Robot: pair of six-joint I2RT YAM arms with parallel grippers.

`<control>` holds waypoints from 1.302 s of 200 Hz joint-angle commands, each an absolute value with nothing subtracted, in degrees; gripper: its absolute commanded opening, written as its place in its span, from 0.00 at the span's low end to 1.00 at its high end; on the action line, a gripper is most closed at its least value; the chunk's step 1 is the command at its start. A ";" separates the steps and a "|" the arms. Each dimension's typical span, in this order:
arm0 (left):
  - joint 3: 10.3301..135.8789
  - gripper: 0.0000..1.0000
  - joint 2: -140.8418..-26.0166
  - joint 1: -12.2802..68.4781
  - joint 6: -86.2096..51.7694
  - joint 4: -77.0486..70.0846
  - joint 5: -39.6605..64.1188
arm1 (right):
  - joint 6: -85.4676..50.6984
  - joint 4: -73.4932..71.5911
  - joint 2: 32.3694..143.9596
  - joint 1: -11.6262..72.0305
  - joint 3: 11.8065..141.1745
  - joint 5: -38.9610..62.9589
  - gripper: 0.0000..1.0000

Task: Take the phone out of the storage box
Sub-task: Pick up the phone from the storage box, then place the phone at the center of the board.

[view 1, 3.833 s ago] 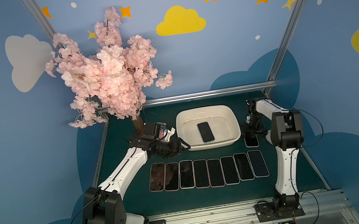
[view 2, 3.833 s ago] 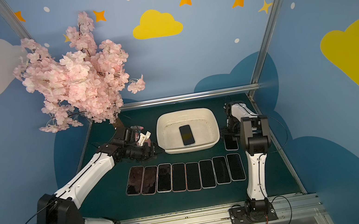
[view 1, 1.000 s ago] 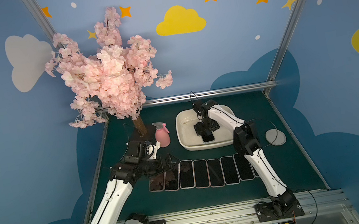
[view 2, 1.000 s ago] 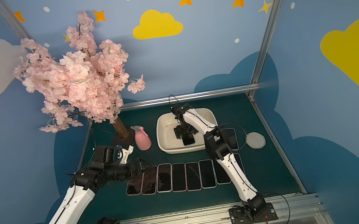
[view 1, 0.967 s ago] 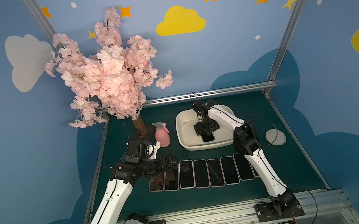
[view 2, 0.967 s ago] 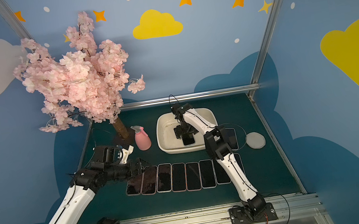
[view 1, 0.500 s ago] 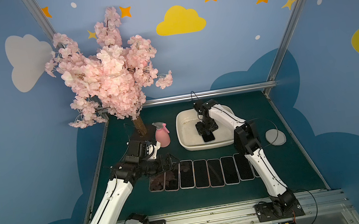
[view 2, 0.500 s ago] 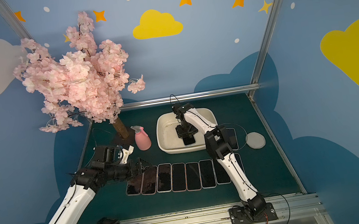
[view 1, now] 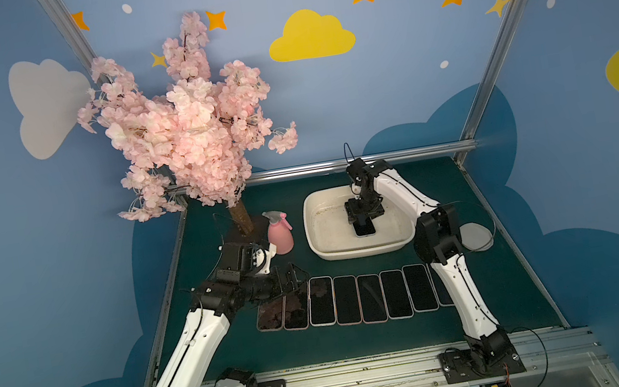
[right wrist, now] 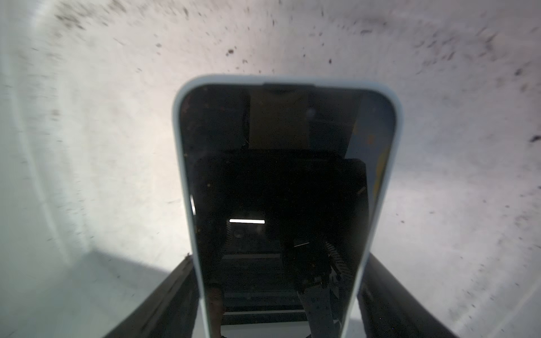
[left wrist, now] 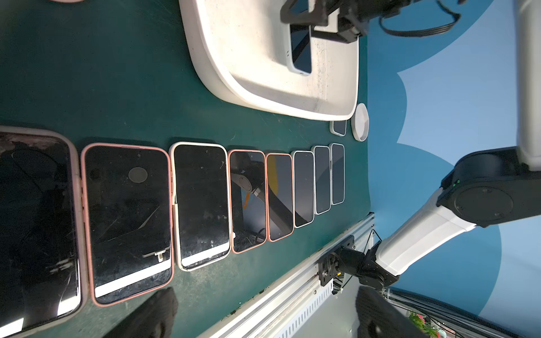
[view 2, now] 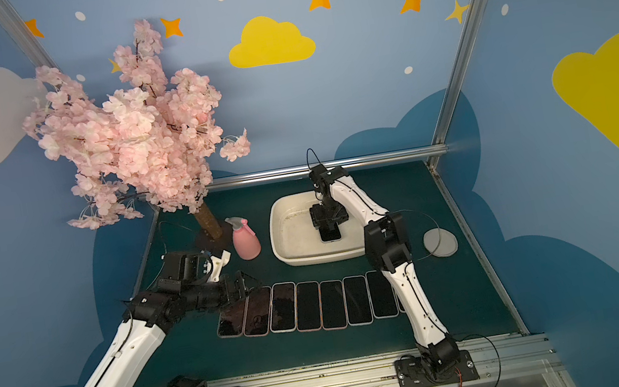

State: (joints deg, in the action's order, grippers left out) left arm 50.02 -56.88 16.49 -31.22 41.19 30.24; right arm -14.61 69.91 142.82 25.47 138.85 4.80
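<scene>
The cream-white storage box (view 1: 310, 224) (view 2: 275, 231) (left wrist: 234, 73) stands at the back middle of the green table. Inside it is the phone (view 1: 364, 229) (view 2: 330, 236) (left wrist: 301, 55) (right wrist: 287, 164), dark screen up in a pale case. My right gripper (view 1: 364, 216) (view 2: 329, 221) (right wrist: 278, 295) reaches down into the box, its fingers (right wrist: 172, 295) pressed against the phone's two long sides. I cannot tell whether the phone still rests on the box floor. My left gripper (view 1: 296, 277) (view 2: 245, 282) (left wrist: 263, 313) hangs open over the left end of the phone row, holding nothing.
A row of several phones (view 1: 370, 298) (left wrist: 202, 204) lies in front of the box. A pink spray bottle (view 1: 280, 238) and a pink blossom tree (view 1: 188, 129) stand left of the box. A white round disc (view 1: 474, 235) and another phone (left wrist: 339, 128) lie to its right.
Within the last second my right gripper's jaws closed in on the phone's sides. The left arm has barely shifted, but the right arm has moved a little back and to the right, the phone moving with it. Before that, the right arm came over into the box from its right side.
</scene>
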 commanded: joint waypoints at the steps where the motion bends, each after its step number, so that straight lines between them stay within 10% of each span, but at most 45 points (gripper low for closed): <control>1: 49.49 0.99 -56.12 16.25 -31.72 39.35 31.31 | -15.80 70.72 134.50 23.79 140.58 9.39 0.69; 135: 49.04 0.99 -61.39 16.28 -32.69 31.33 34.67 | -16.53 70.57 110.24 6.31 122.12 6.85 0.69; 260: 52.19 0.99 -68.48 16.20 -29.97 33.18 34.87 | -11.10 70.75 131.32 0.29 135.00 2.72 0.68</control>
